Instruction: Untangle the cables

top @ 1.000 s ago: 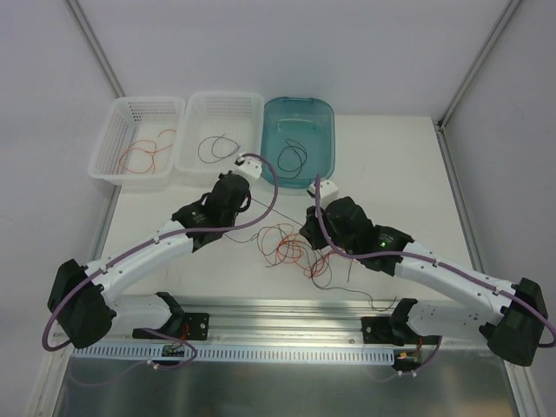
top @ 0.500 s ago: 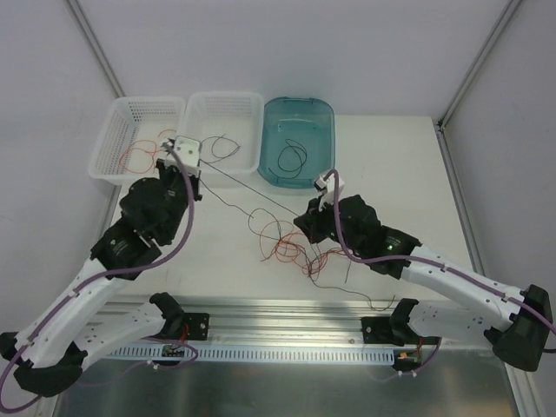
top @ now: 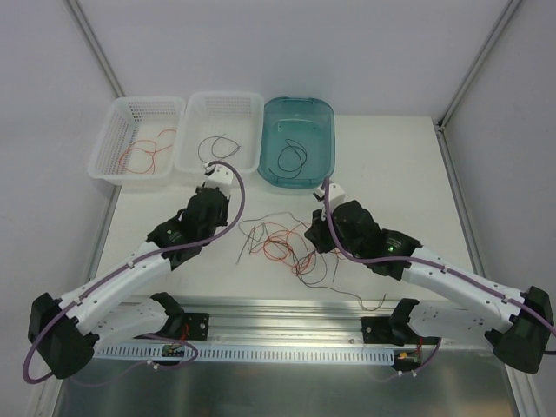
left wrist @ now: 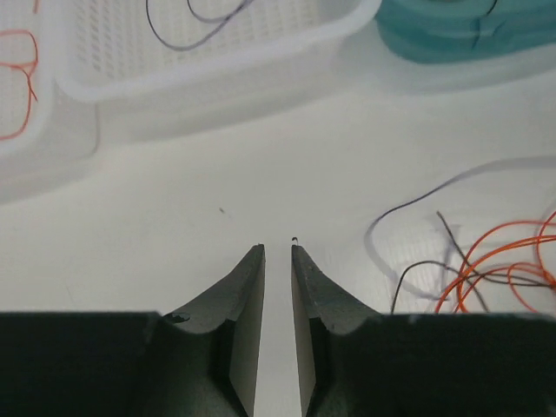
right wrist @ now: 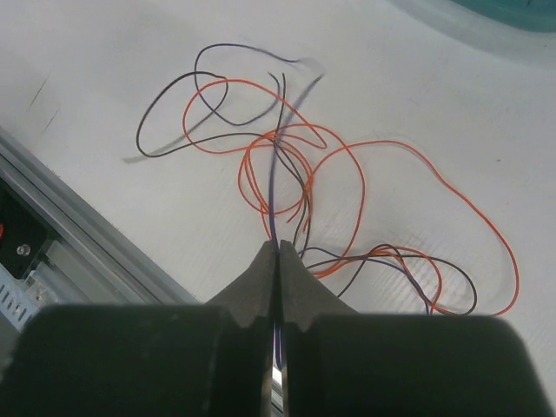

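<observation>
Top external view first: the tangle of hair-thin red-orange and black cables [top: 274, 245] lies loose on the white table [top: 395, 169], at the centre of the frame, between the two arms. The left arm [top: 169, 241] reaches in from the lower left, and the right arm [top: 434, 274] comes in from the lower right with its head right at the tangle's right edge.

Along the top of the frame stand three containers in a row. The white mesh plastic basket on the left [top: 113, 130] holds a red-orange wire [top: 148, 155]. The second white mesh basket [top: 252, 117] beside it holds a black wire [top: 217, 146]. The translucent teal plastic tub [top: 326, 130] holds another black loop [top: 291, 158].

Over to the left wrist camera: the left gripper [left wrist: 278, 250] hovers above bare table with only a narrow slit between its fingertips, and nothing sits in that slit. The baskets fill the top of that frame, and the tangle's orange and dark loops spill in at the lower right, well clear of the fingers.

Right wrist camera now: the right gripper [right wrist: 278, 250] is pinched tight, pads together, on a thin dark wire [right wrist: 274, 187]. That wire runs straight up the frame from the fingertips into the knot, where orange and black loops cross. A big orange loop sweeps out to the right, and dark loops curl off to the upper left.
</observation>
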You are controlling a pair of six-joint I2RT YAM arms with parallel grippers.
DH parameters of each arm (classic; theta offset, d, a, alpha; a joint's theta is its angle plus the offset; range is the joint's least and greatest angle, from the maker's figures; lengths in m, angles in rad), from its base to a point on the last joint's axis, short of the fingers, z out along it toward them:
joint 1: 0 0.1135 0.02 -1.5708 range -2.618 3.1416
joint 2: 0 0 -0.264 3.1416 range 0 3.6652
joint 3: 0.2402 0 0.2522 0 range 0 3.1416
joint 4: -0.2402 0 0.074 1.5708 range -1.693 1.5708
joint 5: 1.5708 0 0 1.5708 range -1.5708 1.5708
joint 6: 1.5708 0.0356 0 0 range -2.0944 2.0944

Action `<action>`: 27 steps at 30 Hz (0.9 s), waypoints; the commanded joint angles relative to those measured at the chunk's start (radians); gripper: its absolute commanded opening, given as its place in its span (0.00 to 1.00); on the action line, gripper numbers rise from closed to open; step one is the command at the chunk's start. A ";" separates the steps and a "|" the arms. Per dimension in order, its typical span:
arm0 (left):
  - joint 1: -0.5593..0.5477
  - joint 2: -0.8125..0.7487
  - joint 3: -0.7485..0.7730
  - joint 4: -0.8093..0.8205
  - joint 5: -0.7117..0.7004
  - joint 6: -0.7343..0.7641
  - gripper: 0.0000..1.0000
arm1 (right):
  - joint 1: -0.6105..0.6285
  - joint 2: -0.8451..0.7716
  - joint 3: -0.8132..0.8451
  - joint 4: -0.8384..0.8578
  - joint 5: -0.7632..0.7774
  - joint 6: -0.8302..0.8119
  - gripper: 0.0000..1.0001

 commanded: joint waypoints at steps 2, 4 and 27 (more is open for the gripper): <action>0.008 0.035 -0.013 -0.011 -0.047 -0.114 0.19 | -0.002 -0.010 0.004 -0.011 -0.002 -0.009 0.01; 0.006 0.026 -0.012 -0.029 -0.077 -0.111 0.26 | -0.002 -0.007 0.004 -0.011 0.000 -0.009 0.01; 0.008 0.288 -0.127 0.110 0.290 -0.784 0.77 | -0.001 -0.020 0.003 0.001 -0.013 -0.026 0.01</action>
